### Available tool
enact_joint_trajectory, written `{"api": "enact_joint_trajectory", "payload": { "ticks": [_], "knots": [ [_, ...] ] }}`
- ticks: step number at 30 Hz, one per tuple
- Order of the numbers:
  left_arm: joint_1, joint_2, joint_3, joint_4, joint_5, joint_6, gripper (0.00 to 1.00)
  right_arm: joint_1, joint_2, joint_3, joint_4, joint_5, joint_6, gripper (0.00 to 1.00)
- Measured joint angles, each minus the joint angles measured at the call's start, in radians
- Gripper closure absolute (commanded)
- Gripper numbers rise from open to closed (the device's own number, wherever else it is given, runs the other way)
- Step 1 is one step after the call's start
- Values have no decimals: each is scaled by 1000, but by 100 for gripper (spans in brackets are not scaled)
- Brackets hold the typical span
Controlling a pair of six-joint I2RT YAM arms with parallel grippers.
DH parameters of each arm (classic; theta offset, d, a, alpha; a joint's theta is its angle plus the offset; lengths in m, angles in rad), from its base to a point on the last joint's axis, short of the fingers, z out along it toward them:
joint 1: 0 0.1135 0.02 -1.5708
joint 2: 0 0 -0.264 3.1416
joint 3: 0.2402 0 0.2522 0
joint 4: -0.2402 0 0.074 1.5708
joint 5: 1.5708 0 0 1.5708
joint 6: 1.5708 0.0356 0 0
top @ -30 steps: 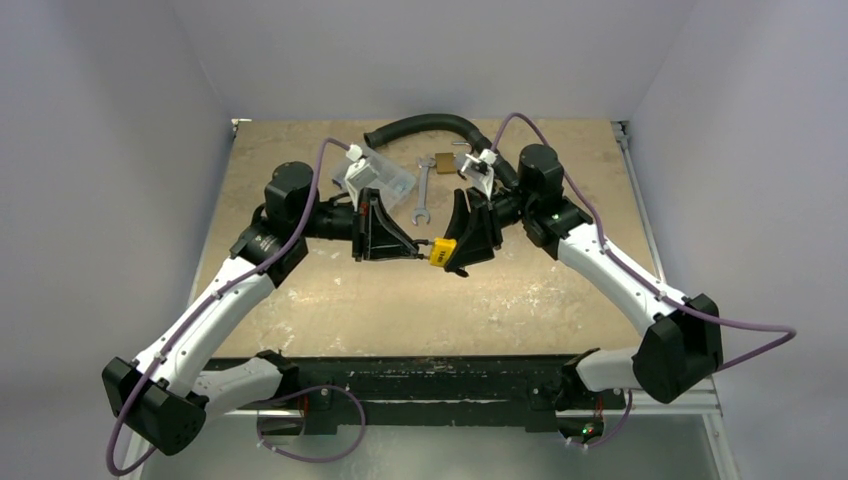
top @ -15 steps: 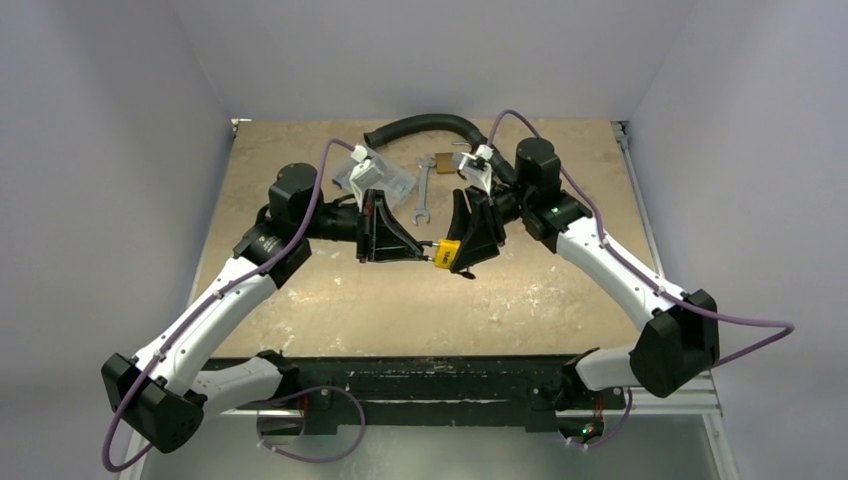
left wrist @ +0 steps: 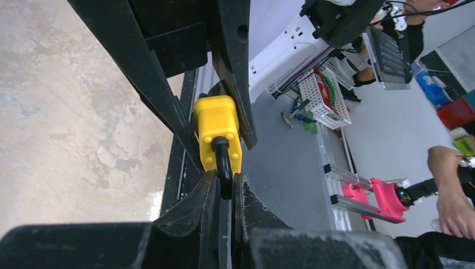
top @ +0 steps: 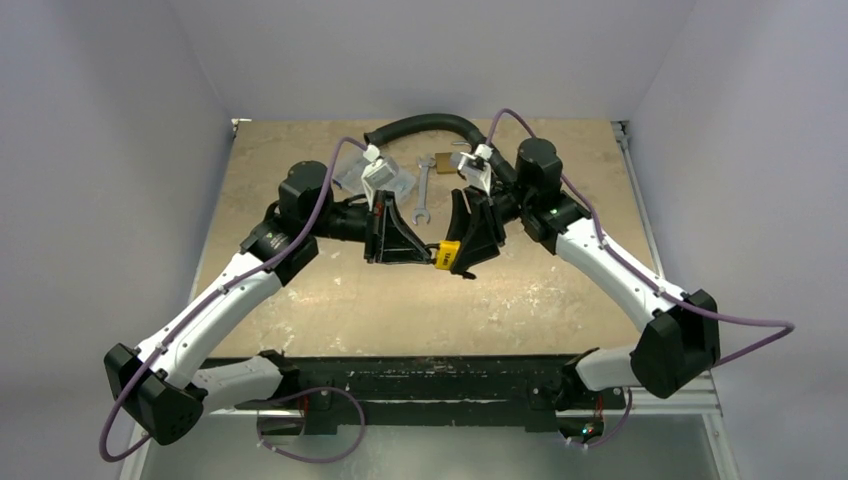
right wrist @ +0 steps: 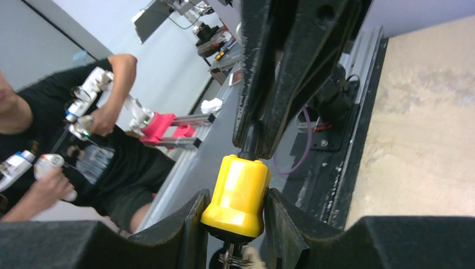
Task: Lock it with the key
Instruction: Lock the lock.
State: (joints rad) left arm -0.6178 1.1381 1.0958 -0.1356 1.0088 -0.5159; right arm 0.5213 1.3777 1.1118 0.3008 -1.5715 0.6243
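Note:
A yellow padlock (top: 446, 253) hangs in the air between my two grippers, above the table's middle. My left gripper (top: 428, 249) is shut on its black shackle (left wrist: 223, 168); the jaws pinch the loop from both sides. The lock body (left wrist: 217, 128) shows just beyond my left gripper (left wrist: 225, 180). My right gripper (right wrist: 235, 197) is shut on the yellow body (right wrist: 238, 193), one finger on each side. A metal key (right wrist: 234, 256) sticks out of the body's underside, blurred and partly cut off. The left gripper's fingers (right wrist: 280, 78) show above the lock in the right wrist view.
At the back of the table lie a brass padlock (top: 443, 162), a steel wrench (top: 423, 190), a black hose (top: 425, 126) and a clear plastic piece (top: 398, 181). The table's near edge is a black rail (top: 430, 375).
My left arm has shifted slightly right towards the lock. My right gripper has hardly moved. Both grips are unchanged.

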Motion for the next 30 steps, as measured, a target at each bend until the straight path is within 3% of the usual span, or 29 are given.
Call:
{"api": "enact_joint_trajectory", "payload": {
  "ticks": [3,6,12,23,27,30],
  "knots": [
    [1,0,-10,47,16,-37,100,1,2,114,-354,0,-261,100],
    [0,-11,-13,122,34,-60,100,3,0,201,-558,2,-420,100],
    [0,-16,-32,144,53,-60,100,13,-12,224,-708,50,-531,100],
    [33,-55,-4,-70,-71,135,100,27,-41,209,-764,242,-629,99],
    [74,-57,-3,-100,-111,171,100,33,-44,201,-745,356,-661,64],
    [96,-50,-3,-114,-127,185,100,39,-46,188,-731,418,-675,47]
  ]
}}
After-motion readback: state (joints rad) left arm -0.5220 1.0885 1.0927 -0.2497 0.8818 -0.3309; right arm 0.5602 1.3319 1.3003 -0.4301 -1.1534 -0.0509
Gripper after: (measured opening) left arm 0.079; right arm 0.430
